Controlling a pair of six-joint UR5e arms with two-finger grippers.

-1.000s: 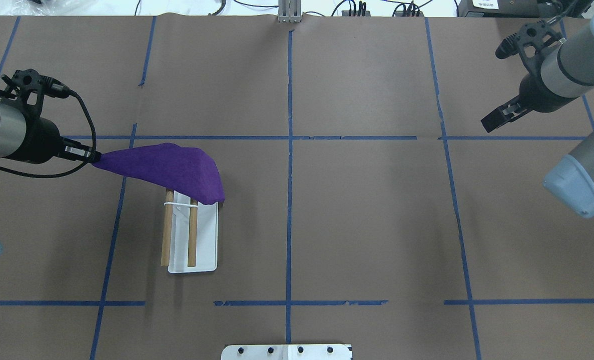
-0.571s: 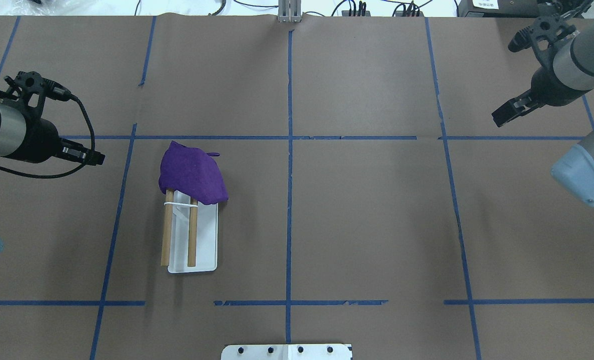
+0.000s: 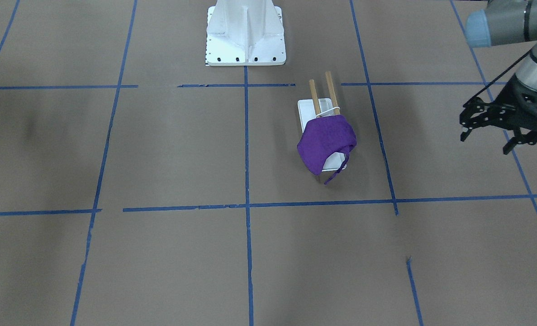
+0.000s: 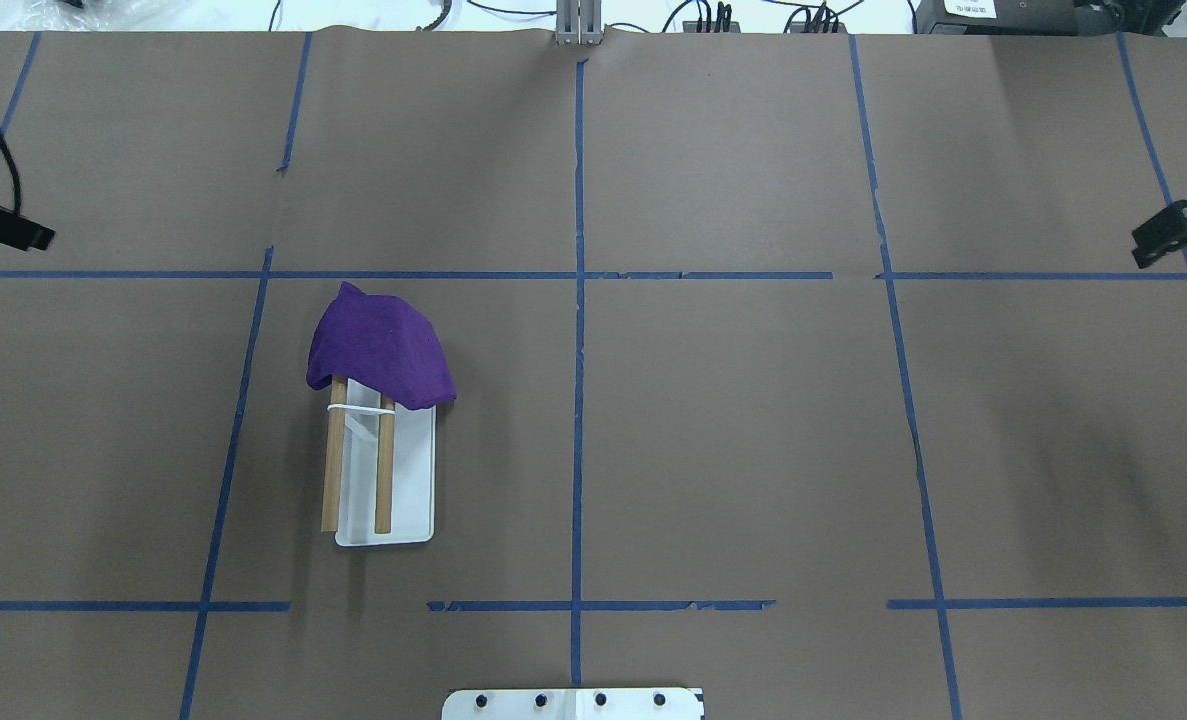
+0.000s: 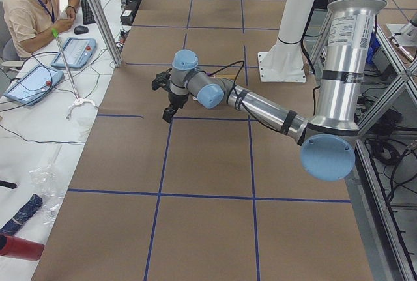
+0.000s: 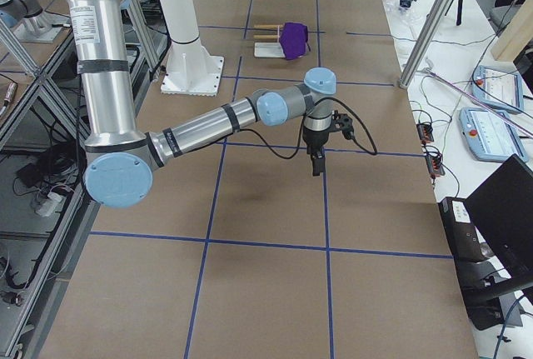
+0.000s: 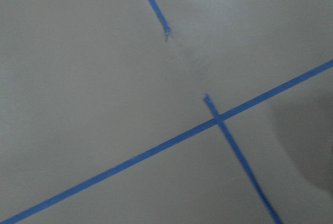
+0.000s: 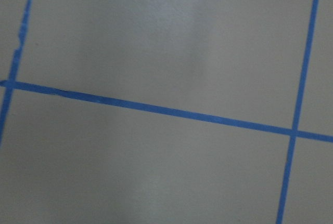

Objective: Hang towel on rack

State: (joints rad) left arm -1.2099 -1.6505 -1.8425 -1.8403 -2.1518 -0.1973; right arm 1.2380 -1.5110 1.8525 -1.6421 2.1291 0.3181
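Overhead exterior: towel (image 4: pixel 381 345) draped over rack (image 4: pixel 413 480) far end.

Fuzzy cloth towel (image 4: pixel 381 347), wooden-rod rack (image 4: pixel 385 470), matt paper table (image 4: pixel 733 420).

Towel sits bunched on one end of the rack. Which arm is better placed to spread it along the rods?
Left, likely. The rack and towel sit well to the robot's left, nearer the left gripper; the right gripper hangs at the opposite edge, far across.
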